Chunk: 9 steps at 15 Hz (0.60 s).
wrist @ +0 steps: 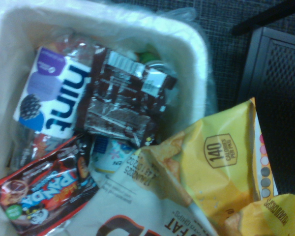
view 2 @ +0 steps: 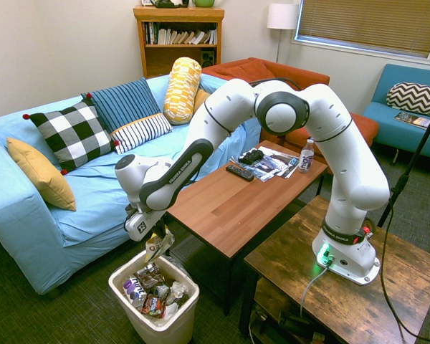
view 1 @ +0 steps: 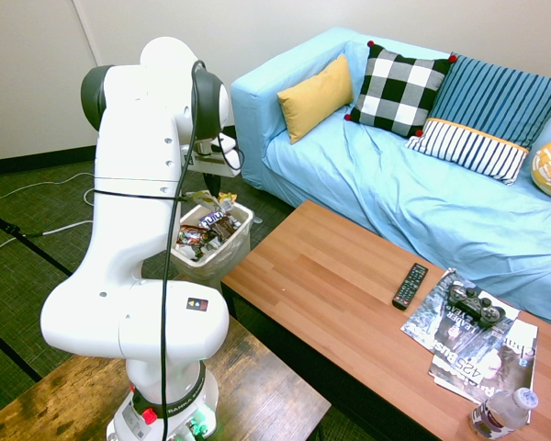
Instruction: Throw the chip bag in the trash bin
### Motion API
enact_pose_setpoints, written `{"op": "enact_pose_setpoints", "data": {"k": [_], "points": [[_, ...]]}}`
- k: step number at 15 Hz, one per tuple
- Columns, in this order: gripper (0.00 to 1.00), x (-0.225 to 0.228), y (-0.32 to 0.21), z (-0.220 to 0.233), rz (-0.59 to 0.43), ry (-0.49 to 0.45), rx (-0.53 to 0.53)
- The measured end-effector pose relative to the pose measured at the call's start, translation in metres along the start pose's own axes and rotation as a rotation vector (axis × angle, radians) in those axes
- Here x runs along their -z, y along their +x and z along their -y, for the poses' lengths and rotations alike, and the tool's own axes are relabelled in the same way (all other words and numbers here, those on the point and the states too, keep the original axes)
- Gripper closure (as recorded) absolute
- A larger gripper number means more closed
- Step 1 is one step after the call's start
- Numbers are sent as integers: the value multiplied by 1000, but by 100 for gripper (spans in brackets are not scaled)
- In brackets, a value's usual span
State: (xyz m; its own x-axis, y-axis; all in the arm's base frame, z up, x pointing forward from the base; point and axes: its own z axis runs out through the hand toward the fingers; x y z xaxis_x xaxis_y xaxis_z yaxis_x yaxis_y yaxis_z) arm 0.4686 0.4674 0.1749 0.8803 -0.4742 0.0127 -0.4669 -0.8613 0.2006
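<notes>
While the gripper [view 2: 152,231] hangs over the trash bin [view 2: 123,292], its fingers grasp the chip bag [view 2: 158,246] just above the rubbish. Carrying looks done; only the release seems left.

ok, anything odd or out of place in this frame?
Nothing stands out. The chip bag hangs crumpled from the gripper right above the trash bin, which sits upright on the floor with wrappers inside. No litter shows on the floor around it.
</notes>
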Motion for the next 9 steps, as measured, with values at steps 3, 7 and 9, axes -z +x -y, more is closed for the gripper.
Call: {"op": "enact_pose_setpoints", "data": {"k": [3,7,9], "points": [[0,-11,-17,18,-1,-7,27],[0,-15,-18,28,-1,-13,30],[0,-15,-20,29,-1,-16,32]]}}
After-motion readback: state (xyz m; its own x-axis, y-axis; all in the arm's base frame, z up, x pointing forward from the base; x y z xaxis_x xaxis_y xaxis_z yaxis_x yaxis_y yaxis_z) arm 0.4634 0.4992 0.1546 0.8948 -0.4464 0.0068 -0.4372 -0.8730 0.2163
